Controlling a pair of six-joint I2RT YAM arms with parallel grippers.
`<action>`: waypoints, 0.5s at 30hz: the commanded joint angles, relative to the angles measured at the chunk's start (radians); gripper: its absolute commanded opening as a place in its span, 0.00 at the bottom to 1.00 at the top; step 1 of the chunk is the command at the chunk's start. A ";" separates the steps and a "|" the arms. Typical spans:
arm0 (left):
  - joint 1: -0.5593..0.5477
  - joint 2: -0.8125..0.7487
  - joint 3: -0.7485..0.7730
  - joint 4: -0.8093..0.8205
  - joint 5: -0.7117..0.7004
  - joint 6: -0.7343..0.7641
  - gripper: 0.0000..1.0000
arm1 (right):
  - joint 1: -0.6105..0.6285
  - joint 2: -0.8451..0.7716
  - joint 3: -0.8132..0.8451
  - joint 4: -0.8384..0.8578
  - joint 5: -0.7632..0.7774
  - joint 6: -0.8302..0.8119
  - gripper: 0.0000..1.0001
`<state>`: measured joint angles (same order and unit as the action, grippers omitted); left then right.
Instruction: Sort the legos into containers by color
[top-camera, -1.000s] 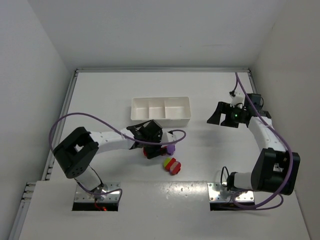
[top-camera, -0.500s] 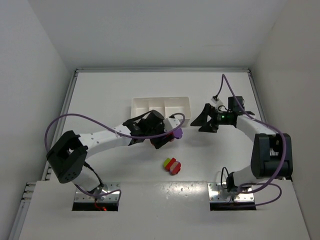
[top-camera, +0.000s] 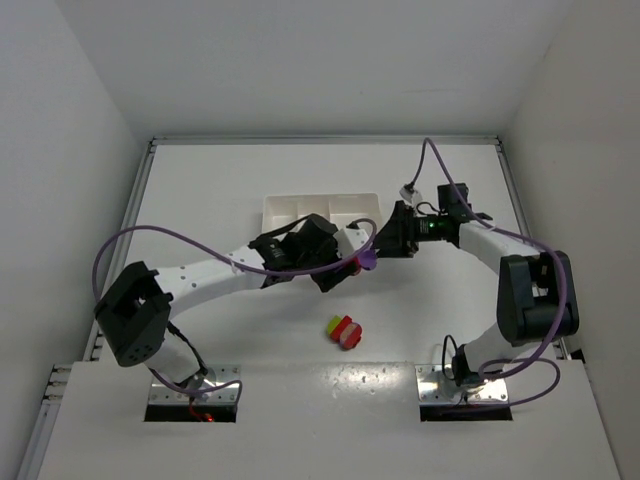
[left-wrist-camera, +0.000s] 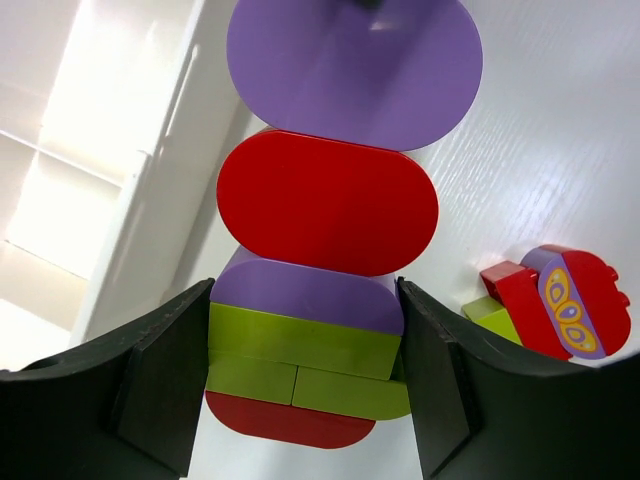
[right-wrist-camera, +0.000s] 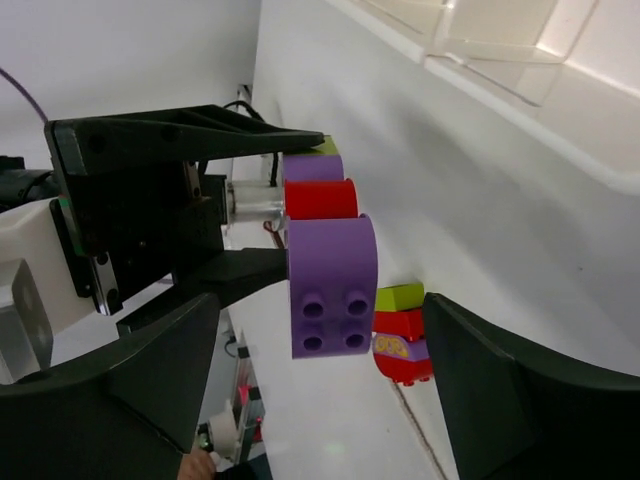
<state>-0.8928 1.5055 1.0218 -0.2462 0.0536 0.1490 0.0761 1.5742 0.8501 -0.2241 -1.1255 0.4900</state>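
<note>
My left gripper (left-wrist-camera: 305, 365) is shut on a striped clump of legos (left-wrist-camera: 310, 330), held above the table: purple, red, purple, yellow-green and red layers. From above, the clump (top-camera: 357, 262) hangs just in front of the white tray's (top-camera: 285, 208) right end. My right gripper (right-wrist-camera: 325, 330) is open and straddles the clump's purple end brick (right-wrist-camera: 332, 285), with a gap on each side. From above, the right gripper (top-camera: 390, 243) faces the left gripper (top-camera: 340, 268). A second clump (top-camera: 345, 331) of red, yellow-green and purple lies on the table, also seen from the left wrist (left-wrist-camera: 555, 300) and right wrist (right-wrist-camera: 402, 340).
The containers are three compartments of the tray (right-wrist-camera: 520, 85), and they look empty from above. White walls enclose the table on three sides. Purple cables loop from both arms over the table.
My left gripper lifted the clump off the table and carried it right and toward the tray. The right arm swung left, its jaws narrowing a little around the purple end brick.
</note>
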 joint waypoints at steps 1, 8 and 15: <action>-0.011 -0.001 0.060 0.035 0.011 -0.009 0.31 | 0.033 0.006 0.027 0.032 -0.062 -0.027 0.81; -0.011 0.019 0.070 0.015 0.020 -0.009 0.15 | 0.042 0.006 0.027 0.032 -0.082 -0.036 0.05; -0.011 -0.027 -0.006 0.005 -0.009 -0.009 0.05 | 0.002 -0.005 0.067 -0.026 -0.092 -0.088 0.00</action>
<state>-0.8944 1.5150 1.0477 -0.2440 0.0559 0.1452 0.1020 1.5791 0.8570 -0.2424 -1.1603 0.4507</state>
